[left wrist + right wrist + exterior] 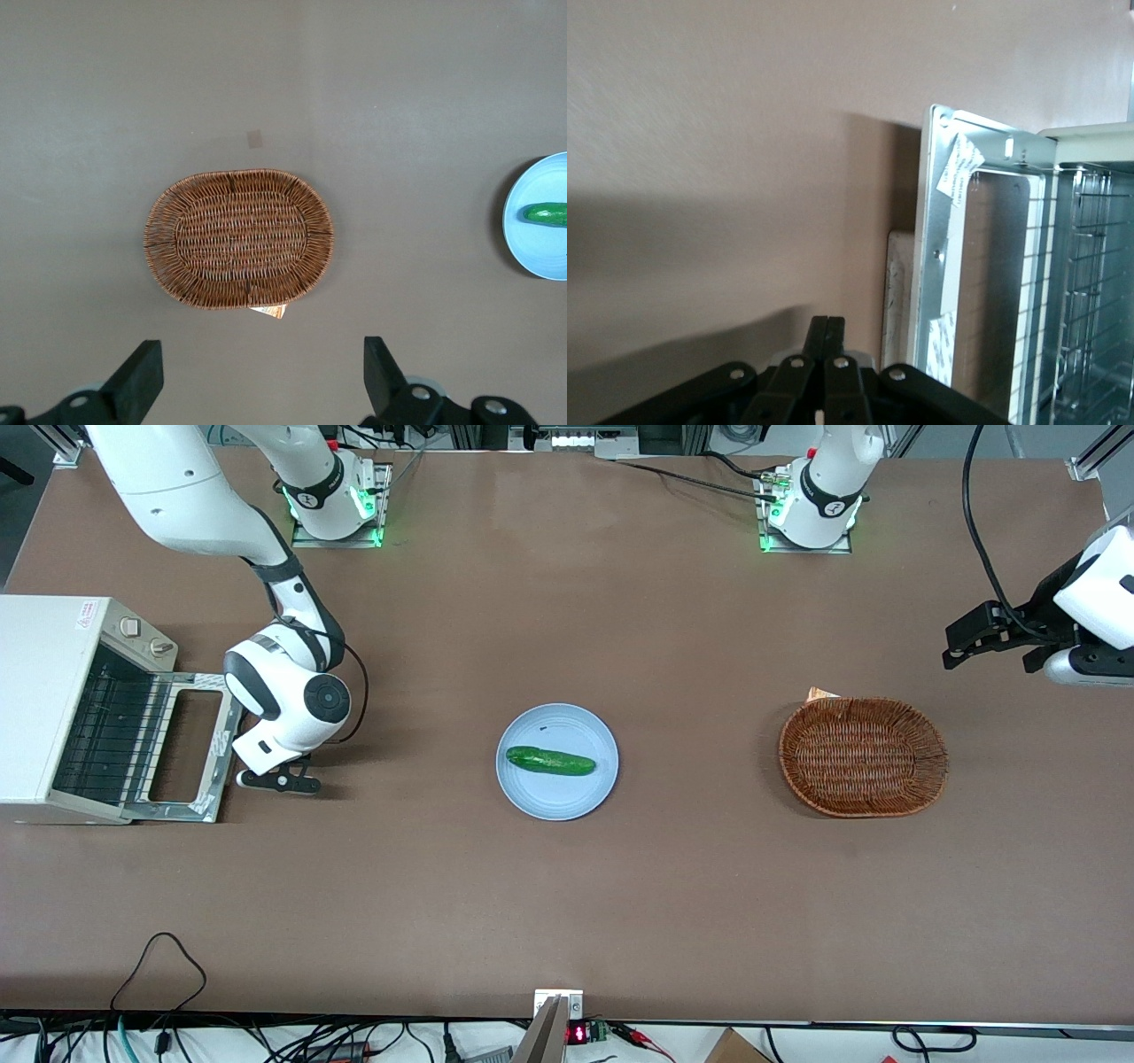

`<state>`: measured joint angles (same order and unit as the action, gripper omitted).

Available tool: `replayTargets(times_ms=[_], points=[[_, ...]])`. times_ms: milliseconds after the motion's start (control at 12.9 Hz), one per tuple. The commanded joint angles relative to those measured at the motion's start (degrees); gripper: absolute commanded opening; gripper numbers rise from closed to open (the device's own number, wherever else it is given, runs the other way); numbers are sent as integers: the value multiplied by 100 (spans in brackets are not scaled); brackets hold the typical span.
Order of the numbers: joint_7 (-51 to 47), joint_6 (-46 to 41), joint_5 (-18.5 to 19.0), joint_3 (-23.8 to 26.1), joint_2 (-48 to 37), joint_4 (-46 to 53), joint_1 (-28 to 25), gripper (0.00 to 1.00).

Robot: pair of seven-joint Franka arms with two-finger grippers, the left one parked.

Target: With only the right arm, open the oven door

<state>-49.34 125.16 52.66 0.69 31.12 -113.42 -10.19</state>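
The oven (53,708) sits on the brown table (567,903) at the working arm's end, a boxy cream-white toaster oven with two small round knobs (146,638) on its front panel. Its door (186,746) is swung fully down and lies flat, level with the table, in front of the oven's mouth; the table shows through its window. The wire rack (111,731) inside the oven is plainly exposed.

The right arm (288,691) reaches down just beside the free edge of the door, the edge farthest from the oven. Its pincer (279,781) is low over the table, close by the corner of that edge nearer the front camera. In the right wrist view the pincer (826,341) has its two black fingers pressed together with nothing between them, and it is clear of the door frame (935,266), not touching it. White stickers (957,168) show on the inner face of the metal frame.

Well away from the oven, toward the middle of the table, a pale blue plate (532,793) holds a green cucumber (550,761). Farther still from the oven, toward the parked arm's end, lies an oval brown wicker basket (863,756).
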Motion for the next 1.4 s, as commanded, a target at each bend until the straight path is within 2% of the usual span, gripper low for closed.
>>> replayTargets(times_ms=[0,156,311,389,544,622,778,933,1011,1167,1322], points=[[335,-150,-605,63,-369,4,-18,2],[748,-254,-1098,63,-580,82,-36,2],[1143,-692,-1590,150,-616,432,-36,10],[1415,-895,-1897,186,-607,678,-18,39],[1514,-1307,-2548,186,-625,1153,-10,69],[1549,-1588,-2724,186,-625,1399,-1,95],[1872,-2054,-3242,178,-712,1794,69,100],[3362,-2826,-3857,134,-853,2347,288,100],[3813,-3204,-4051,125,-853,2698,420,100],[4211,-3908,-4508,116,-862,3315,789,100],[4388,-4262,-4922,116,-984,3659,957,100]])
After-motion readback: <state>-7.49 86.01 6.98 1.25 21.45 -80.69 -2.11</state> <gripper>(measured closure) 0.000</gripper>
